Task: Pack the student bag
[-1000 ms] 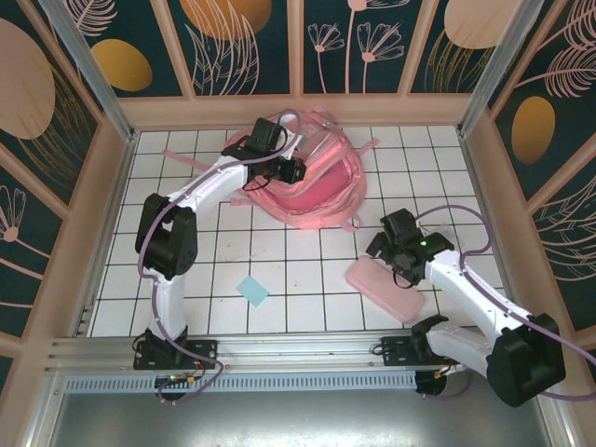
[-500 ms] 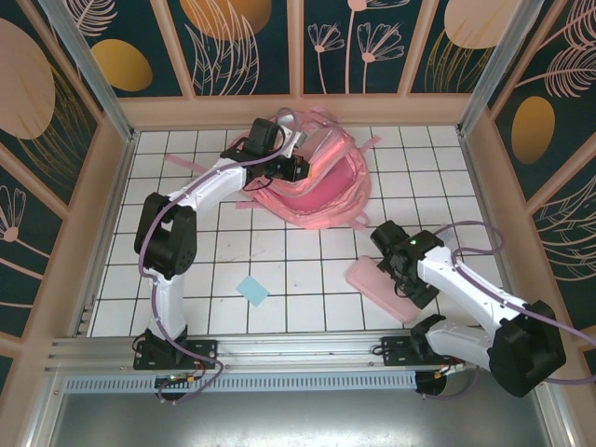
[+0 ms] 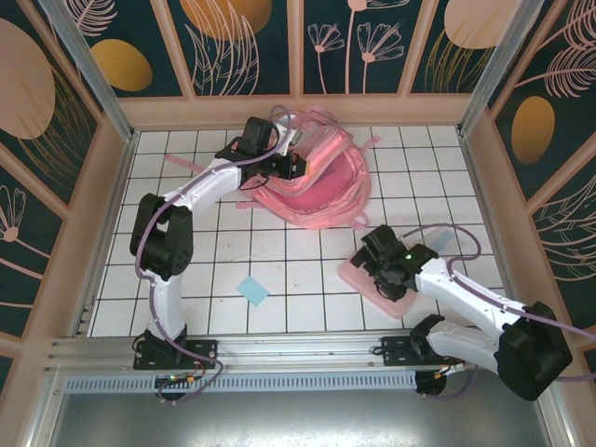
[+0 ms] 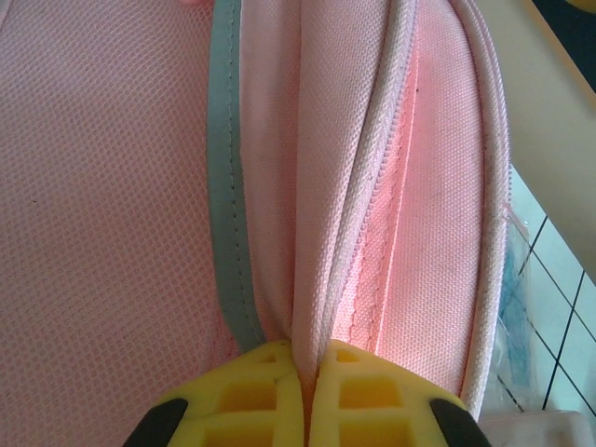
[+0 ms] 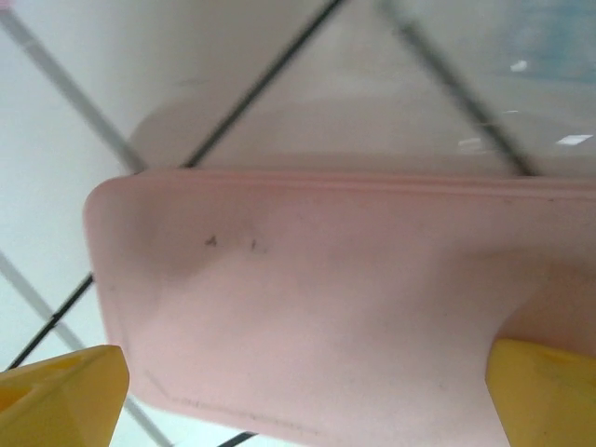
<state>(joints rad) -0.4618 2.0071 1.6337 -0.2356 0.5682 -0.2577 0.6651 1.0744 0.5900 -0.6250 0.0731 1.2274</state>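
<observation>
The left jaws are clenched on a fold of the large pink fabric backpack (image 3: 326, 186) (image 4: 121, 186), which lies directly ahead of them on the white tiled table (image 3: 223, 251). The right jaws are spread wide, one finger by the end of a flat pink oblong pencil case (image 3: 351, 275) (image 5: 317, 307) and the other over the case itself.

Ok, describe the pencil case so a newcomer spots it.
On the white tiled table, look near-right of the big pink backpack. The pencil case is the small flat pink oblong lying there; the other loose items are a blue square and a clear packet with blue in it.
</observation>
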